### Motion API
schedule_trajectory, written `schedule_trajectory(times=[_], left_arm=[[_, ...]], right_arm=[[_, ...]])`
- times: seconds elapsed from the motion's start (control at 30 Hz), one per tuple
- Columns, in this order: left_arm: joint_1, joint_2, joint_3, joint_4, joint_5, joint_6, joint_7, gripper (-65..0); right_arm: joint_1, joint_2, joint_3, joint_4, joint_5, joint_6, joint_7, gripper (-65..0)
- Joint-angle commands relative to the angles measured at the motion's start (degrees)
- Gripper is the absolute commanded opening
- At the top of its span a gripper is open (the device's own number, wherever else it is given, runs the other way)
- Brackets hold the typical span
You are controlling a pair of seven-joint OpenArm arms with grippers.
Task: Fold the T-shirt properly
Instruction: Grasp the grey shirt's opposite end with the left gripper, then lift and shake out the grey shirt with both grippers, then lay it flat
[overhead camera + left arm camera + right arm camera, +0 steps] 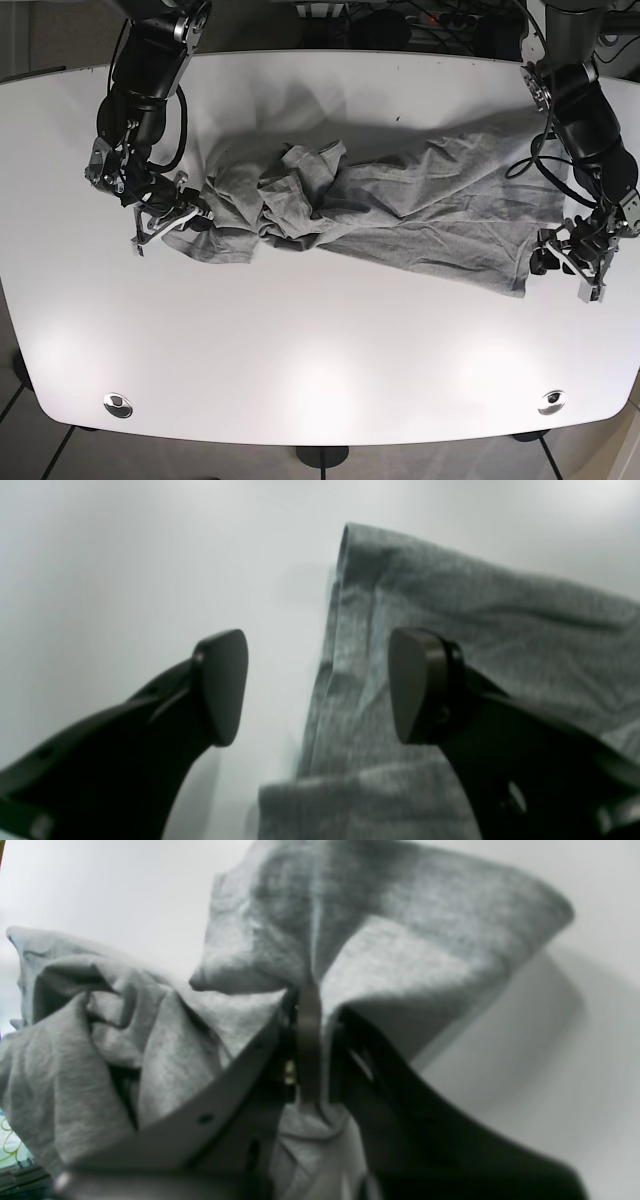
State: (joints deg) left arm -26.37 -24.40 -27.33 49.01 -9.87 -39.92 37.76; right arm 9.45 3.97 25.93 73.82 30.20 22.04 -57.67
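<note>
From the base view we look straight down on the whole white table (320, 370). Both wrist views sit close behind their grippers, aimed low along the fingers. All three views share the grey T-shirt (400, 215): we see its edge in the left wrist view, its bunched end in the right.

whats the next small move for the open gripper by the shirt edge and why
Probably ease the left gripper down over the T-shirt edge and close. Its jaws are open with the edge between them, nothing held, while the right gripper already pinches bunched cloth at the other end.
</note>
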Motion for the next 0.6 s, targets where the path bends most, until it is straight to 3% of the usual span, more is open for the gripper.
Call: schedule_trajectory(times=[0.03,0.2,0.43,0.5,0.6], left_arm=[[-2.7,-1.3,0.7,-4.9,-0.7,-0.1,-3.1,-24.7],[-5.1,-0.3,3.4,-15.1,-0.8,-0.1,-4.3,-24.7],[-4.6,5.7,5.0,-15.0,-0.8,-0.1,0.0,-24.9],[-4.6,5.9,4.6,-15.0,-0.8,-0.1,-0.3,-31.9],[-4.6,5.6,4.6,-15.0,-0.8,-0.1,-1.2,-59.7]], right_arm=[[1.1,0.6,0.0,1.1,1.1,0.51,0.7,-63.1],[1.1,0.5,0.1,1.1,1.1,0.51,0.7,-63.1],[1.1,0.5,0.1,1.1,1.1,0.51,0.7,-63.1],[1.1,0.5,0.1,1.1,1.1,0.51,0.7,-63.1],[1.1,0.6,0.1,1.1,1.1,0.59,0.7,-63.1]])
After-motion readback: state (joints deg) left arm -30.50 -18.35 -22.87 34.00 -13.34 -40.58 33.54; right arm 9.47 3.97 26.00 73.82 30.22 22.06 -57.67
